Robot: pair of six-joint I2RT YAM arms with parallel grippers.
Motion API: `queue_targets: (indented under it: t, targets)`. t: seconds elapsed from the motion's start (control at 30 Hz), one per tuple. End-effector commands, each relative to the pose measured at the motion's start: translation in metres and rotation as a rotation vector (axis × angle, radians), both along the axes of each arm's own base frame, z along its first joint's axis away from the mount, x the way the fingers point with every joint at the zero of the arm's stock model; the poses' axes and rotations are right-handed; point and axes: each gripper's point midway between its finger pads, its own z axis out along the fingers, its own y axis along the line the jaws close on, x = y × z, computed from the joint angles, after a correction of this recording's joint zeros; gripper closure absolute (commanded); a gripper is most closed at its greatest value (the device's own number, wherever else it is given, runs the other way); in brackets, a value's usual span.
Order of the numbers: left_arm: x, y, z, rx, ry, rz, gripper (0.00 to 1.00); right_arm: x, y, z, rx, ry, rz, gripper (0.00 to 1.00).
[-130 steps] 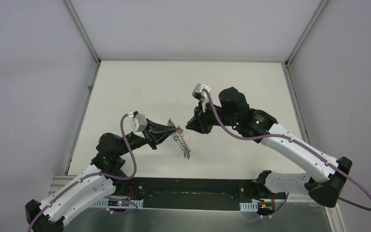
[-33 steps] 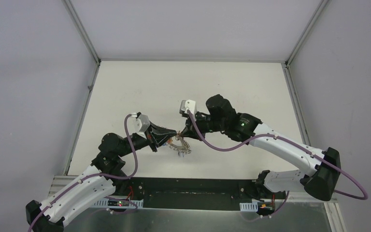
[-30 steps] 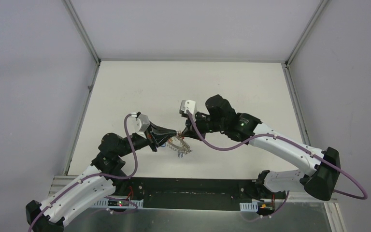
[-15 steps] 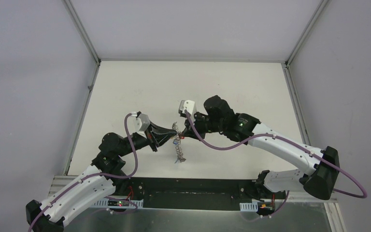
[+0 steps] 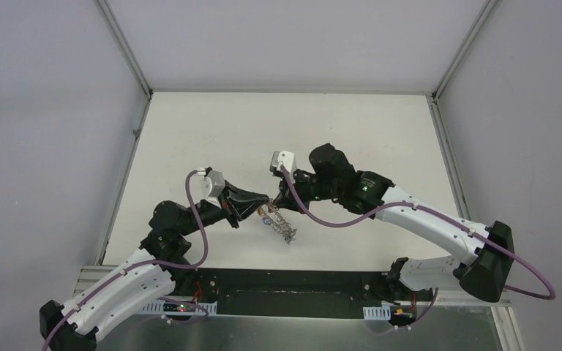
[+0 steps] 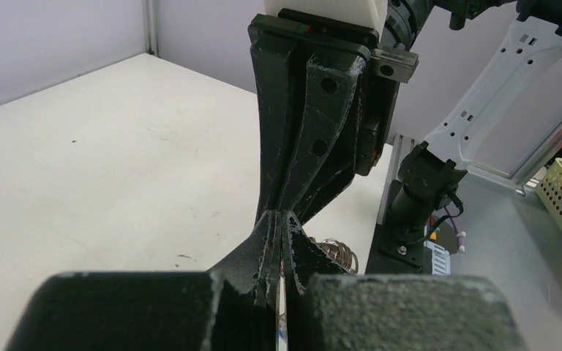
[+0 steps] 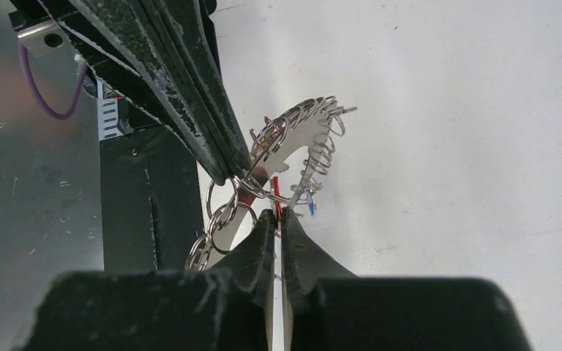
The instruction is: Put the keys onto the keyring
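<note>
Left gripper [image 5: 263, 204] is pinched fully closed on the rim of the keyring [image 7: 301, 135], among the small wire loops that bristle around the flat grey ring. The keyring hangs tilted from those fingertips over the white table [image 5: 212, 131], between the two arms. Its lower end hangs clear of the table. Just right of the left fingertips, almost tip to tip, the right gripper [image 5: 276, 200] is also closed. Its fingertips nip the red-tagged key [image 7: 274, 191] right against the ring's loops. A sliver of a blue tag [image 7: 309, 207] shows just beside it.
</note>
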Motion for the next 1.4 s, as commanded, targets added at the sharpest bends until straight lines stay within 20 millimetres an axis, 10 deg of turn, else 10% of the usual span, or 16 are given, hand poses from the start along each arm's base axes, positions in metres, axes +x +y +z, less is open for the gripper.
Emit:
queue_targets:
  t: [0.0,0.2,0.47,0.7,0.93,1.23,1.37]
  targets:
    - [-0.01,0.005,0.035,-0.103,-0.095,-0.025,1.0,-0.005,0.004,0.018,0.065,-0.012,0.037,1.0]
    - [-0.01,0.006,0.035,-0.106,-0.095,-0.019,1.0,-0.008,-0.002,0.022,0.073,-0.032,0.038,0.98]
    - [-0.011,0.006,0.036,-0.109,-0.099,-0.021,1.0,0.0,-0.015,0.035,0.09,-0.135,-0.008,0.57]
    - [-0.01,0.006,0.034,-0.11,-0.094,-0.023,1.0,0.0,-0.014,0.061,0.211,-0.276,0.032,0.54]
    - [0.005,0.012,0.019,-0.097,0.038,0.065,1.0,0.024,-0.023,0.032,0.129,-0.17,-0.163,0.51]
    - [0.039,0.029,-0.049,-0.016,0.555,0.297,0.33,0.075,-0.073,-0.034,-0.016,0.121,-0.734,0.24]
    - [0.044,0.033,-0.088,0.055,0.821,0.398,0.23,0.072,-0.09,-0.074,-0.149,0.329,-0.776,0.23]
